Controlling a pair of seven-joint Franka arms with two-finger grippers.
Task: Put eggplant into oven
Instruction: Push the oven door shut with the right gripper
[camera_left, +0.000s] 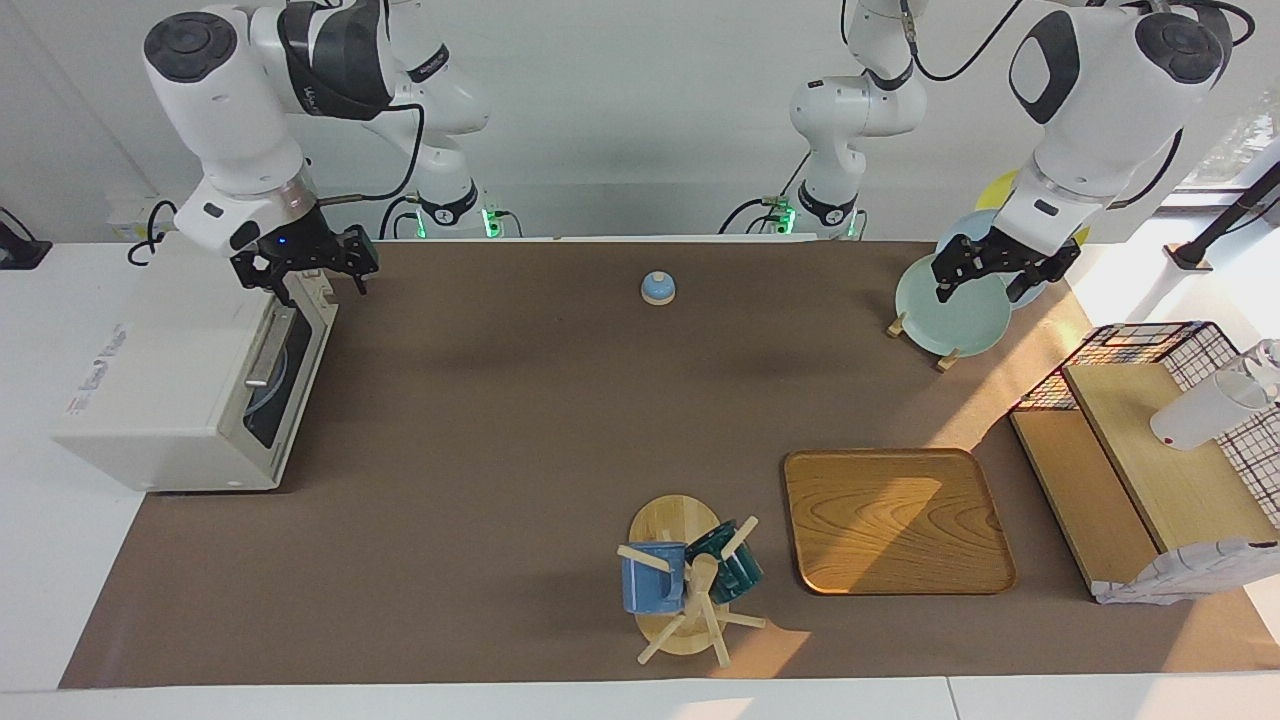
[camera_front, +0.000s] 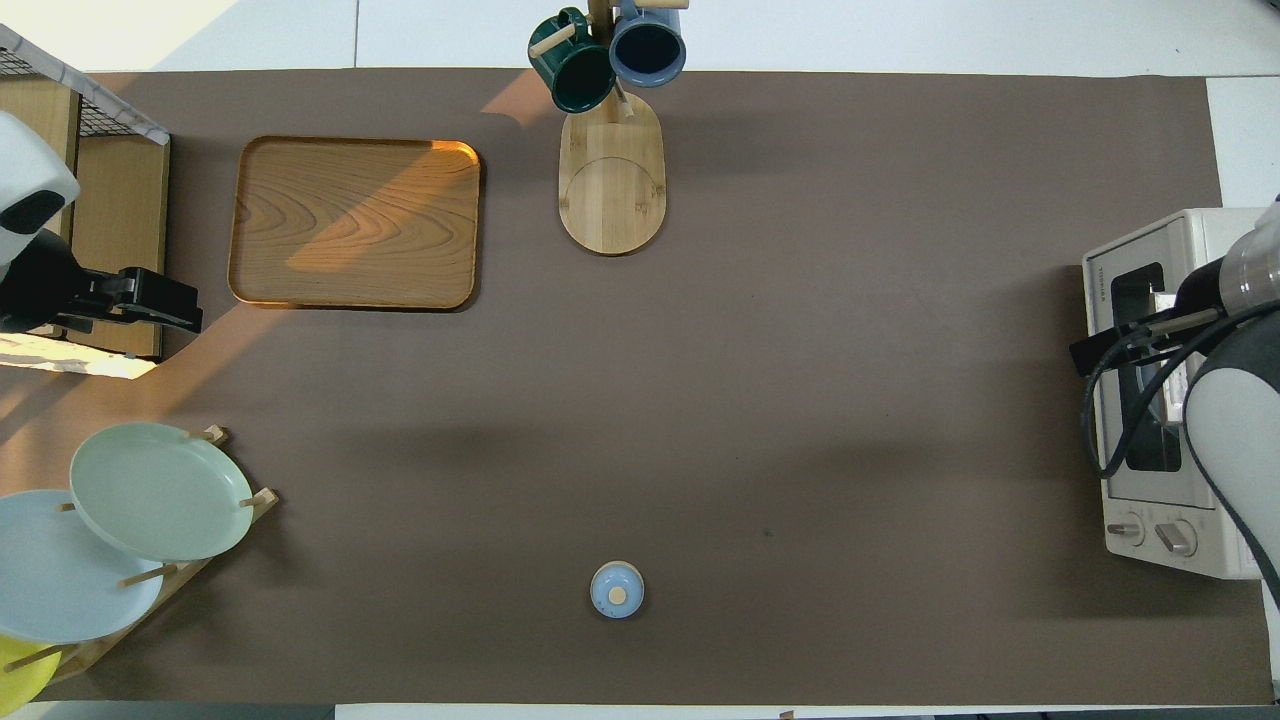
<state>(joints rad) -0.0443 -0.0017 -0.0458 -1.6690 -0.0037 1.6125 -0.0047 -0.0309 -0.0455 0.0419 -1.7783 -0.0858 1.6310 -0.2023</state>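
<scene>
The oven (camera_left: 190, 390) stands at the right arm's end of the table, door shut; the eggplant cannot be seen in either view; the right gripper (camera_left: 315, 270) hangs over the oven's top front edge, fingers spread wide and empty; the left gripper (camera_left: 1000, 275) hangs over the plate rack (camera_left: 950, 315), fingers apart, empty

1. One toaster oven (camera_left: 190, 385), off-white, and its door's up.
2. Two robot arms, so two hands: the right hand (camera_left: 305, 268) and the left hand (camera_left: 1000, 270).
3. Three plates in the wooden rack: pale green (camera_front: 160, 490), light blue (camera_front: 60, 570), yellow (camera_front: 20, 670).
4. Two mugs on the wooden mug tree: dark green (camera_front: 570, 65), blue (camera_front: 648, 45).
5. One wooden tray (camera_left: 895, 520).
6. One small blue bell (camera_left: 658, 288).
7. One wire basket (camera_left: 1180, 350).
</scene>
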